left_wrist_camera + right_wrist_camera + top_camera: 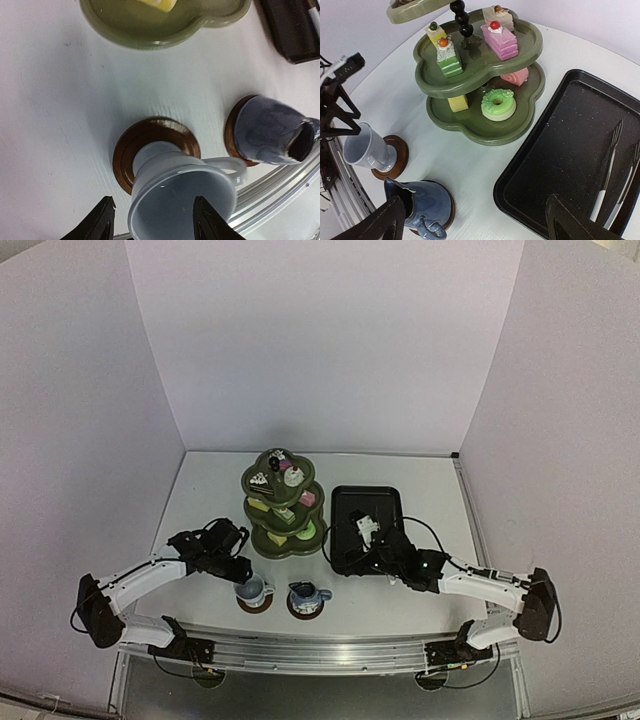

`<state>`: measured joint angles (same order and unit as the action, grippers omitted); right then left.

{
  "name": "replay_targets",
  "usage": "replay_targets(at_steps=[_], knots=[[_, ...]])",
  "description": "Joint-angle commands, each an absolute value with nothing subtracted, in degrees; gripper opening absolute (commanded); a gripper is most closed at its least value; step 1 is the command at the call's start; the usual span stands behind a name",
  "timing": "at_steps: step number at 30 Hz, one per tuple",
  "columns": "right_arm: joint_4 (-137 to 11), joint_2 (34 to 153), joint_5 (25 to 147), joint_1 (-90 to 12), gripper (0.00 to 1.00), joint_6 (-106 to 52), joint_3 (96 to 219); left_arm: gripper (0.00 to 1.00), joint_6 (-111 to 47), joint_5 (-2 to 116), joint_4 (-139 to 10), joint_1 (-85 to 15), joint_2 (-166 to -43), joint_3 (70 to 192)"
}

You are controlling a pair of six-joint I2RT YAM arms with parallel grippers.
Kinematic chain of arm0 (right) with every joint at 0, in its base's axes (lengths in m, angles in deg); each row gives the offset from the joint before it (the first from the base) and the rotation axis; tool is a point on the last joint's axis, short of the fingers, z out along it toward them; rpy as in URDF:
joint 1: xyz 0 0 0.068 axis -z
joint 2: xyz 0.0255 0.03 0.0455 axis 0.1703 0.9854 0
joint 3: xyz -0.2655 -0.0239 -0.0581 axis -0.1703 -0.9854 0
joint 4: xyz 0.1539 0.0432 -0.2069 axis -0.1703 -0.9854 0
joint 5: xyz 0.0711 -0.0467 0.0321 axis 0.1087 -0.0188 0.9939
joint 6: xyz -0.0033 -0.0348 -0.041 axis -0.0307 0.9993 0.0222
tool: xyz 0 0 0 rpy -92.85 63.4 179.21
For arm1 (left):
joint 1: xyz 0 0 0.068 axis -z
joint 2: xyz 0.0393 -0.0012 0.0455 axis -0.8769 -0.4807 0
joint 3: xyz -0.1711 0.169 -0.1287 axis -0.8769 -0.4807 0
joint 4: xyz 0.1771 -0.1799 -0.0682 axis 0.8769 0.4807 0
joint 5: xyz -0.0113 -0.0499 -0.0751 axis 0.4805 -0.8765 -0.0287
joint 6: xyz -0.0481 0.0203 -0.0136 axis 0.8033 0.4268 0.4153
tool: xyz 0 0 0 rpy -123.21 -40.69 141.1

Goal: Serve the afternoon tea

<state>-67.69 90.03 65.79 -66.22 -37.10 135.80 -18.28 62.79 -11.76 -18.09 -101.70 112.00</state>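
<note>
**A:** Which step is judged to be in hand?

**B:** The setting out of the drinks, it seems. The mug point(365, 147) is seen on a coaster point(150, 132) near the front edge of the table point(60, 100), and the pot point(270, 130) is seated on a second coaster point(231, 125) just beside it.

**A:** How is the left gripper point(154, 200) placed?

**B:** It hangs over the mug with the jaws partly apart, one finger on each side of the rim. A gap is visible at one finger; at the other, contact cannot be ruled out. The mug is judged to be carried by the coaster, not by the jaws.

**A:** And the right gripper point(472, 200)?

**B:** Its jaws are spread wide and nothing is held. It is found at the near corner of the tray point(555, 165), where the tongs point(610, 165) lie.

**A:** Where are the cakes point(498, 105)?

**B:** They are arranged on the tiers of the stand point(485, 139), behind the drinks.

**A:** What is called for next?

**B:** Probably a straight lift of the left gripper, with the jaws kept apart so that the rim is not caught. The mug seems to lean a little in the right wrist view, though this cannot be told for sure. A sideways move is better avoided, since the handle is turned toward the pot.
</note>
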Motion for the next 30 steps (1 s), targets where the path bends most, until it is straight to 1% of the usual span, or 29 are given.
replay_targets(at_steps=[1,3,6,10,11,12,15,17,18,19,20,22,24,26,30], knots=[[-71.28,92.71,60.79,-63.97,0.96,-39.09,140.99,0.54,-25.72,66.56,-14.66,-18.35,-97.64,116.34],[-73.42,93.87,59.53,-61.33,0.96,-39.72,142.53,0.55,-28.08,68.58,-16.29,-20.30,-96.50,116.59],[-74.03,94.58,59.07,-54.56,0.97,-40.14,143.43,0.55,-31.35,67.25,-17.92,-27.29,-94.39,117.14],[-73.72,94.49,61.76,-41.91,0.98,-42.85,142.76,0.58,-33.59,69.72,-24.88,-38.49,-91.58,116.28],[-73.42,94.30,62.77,-37.41,0.98,-43.44,142.04,0.59,-33.49,70.09,-26.90,-42.32,-90.98,115.56],[-72.82,93.90,63.97,-34.01,0.98,-43.68,141.09,0.63,-33.02,70.28,-29.42,-45.31,-90.31,114.46],[-69.84,91.22,67.62,-24.57,0.98,-43.35,136.75,0.80,-31.58,70.97,-39.88,-52.10,-88.34,108.59],[-65.93,87.48,67.31,-20.97,0.98,-40.51,131.99,0.89,-31.11,73.89,-52.31,-54.32,-86.92,101.68],[-62.57,85.71,65.87,-20.27,0.98,-39.28,128.49,0.92,-31.96,75.52,-56.65,-54.97,-86.42,97.28],[-58.65,82.44,65.38,-20.10,0.98,-36.55,124.98,0.96,-32.89,76.45,-63.44,-55.61,-85.60,93.47],[-53.86,79.93,65.82,-20.08,0.98,-34.80,120.69,0.98,-33.93,76.80,-70.85,-56.32,-84.86,89.04],[-43.69,74.55,67.47,-20.01,0.98,-31.80,112.00,1.00,-33.30,78.58,-85.14,-57.59,-84.00,81.09],[-36.24,70.31,68.50,-19.98,0.98,-30.27,104.38,1.00,-28.24,81.01,-95.78,-59.27,-83.95,75.47],[-33.95,67.19,68.37,-19.98,0.98,-29.15,99.93,1.00,-24.97,80.52,-99.14,-61.41,-84.21,73.13],[-31.21,62.16,65.62,-19.96,0.98,-27.65,93.96,1.00,-30.94,74.38,-93.99,-64.22,-84.48,72.73]])
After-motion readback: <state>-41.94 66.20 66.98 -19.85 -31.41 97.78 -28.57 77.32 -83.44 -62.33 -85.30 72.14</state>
